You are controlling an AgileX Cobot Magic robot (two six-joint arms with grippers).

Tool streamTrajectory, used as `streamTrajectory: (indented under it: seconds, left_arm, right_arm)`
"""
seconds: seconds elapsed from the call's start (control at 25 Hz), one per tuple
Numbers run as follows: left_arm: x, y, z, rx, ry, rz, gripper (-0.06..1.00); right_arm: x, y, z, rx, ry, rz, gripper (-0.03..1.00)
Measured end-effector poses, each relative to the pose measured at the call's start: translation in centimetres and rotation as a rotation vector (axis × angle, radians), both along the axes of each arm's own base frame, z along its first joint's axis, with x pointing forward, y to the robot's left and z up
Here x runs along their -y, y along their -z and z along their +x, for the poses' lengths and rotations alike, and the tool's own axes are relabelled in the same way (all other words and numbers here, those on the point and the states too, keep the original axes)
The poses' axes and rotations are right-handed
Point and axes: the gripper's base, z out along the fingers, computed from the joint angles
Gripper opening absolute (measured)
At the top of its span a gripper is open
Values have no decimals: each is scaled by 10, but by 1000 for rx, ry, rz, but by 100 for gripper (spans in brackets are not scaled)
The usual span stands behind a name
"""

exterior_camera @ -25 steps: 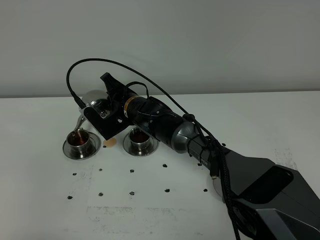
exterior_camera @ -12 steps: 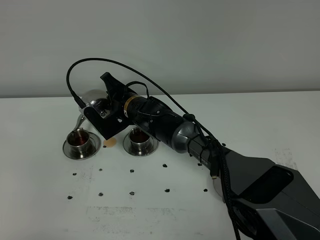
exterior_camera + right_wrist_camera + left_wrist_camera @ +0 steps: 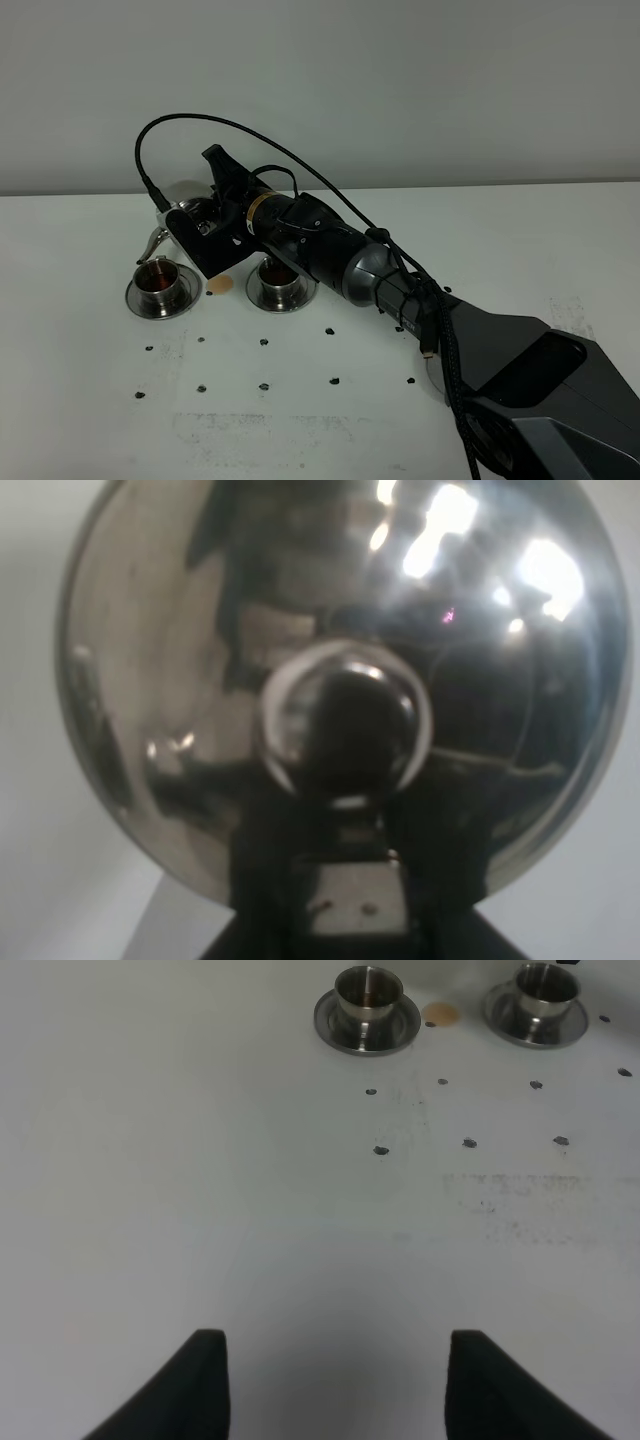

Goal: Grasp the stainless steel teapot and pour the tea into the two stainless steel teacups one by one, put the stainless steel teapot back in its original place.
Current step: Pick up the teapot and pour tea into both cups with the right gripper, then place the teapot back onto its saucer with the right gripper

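- While tilted over the left cup (image 3: 159, 283), teapot (image 3: 190, 203) hangs above the table (image 3: 90, 400), spout (image 3: 153, 245) pointing down toward the brown tea inside.
- Right gripper (image 3: 205, 228) clamped shut on teapot, domed lid and knob (image 3: 345, 725) filling the wrist view.
- Right cup (image 3: 280, 279) on its saucer beside the left one, small tan spot (image 3: 221, 286) between them.
- Left gripper (image 3: 330, 1380) high over bare table, jaws parted, holding nothing, well apart from both cups.
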Motion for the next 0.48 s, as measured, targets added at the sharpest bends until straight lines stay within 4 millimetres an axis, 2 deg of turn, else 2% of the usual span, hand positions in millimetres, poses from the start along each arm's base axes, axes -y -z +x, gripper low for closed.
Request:
streamTrajectory:
  seconds: [0.48]
  left_arm:
    - [0, 0, 0, 0, 0, 0, 54]
  right_arm:
    - [1, 5, -4, -142, 53, 68, 21]
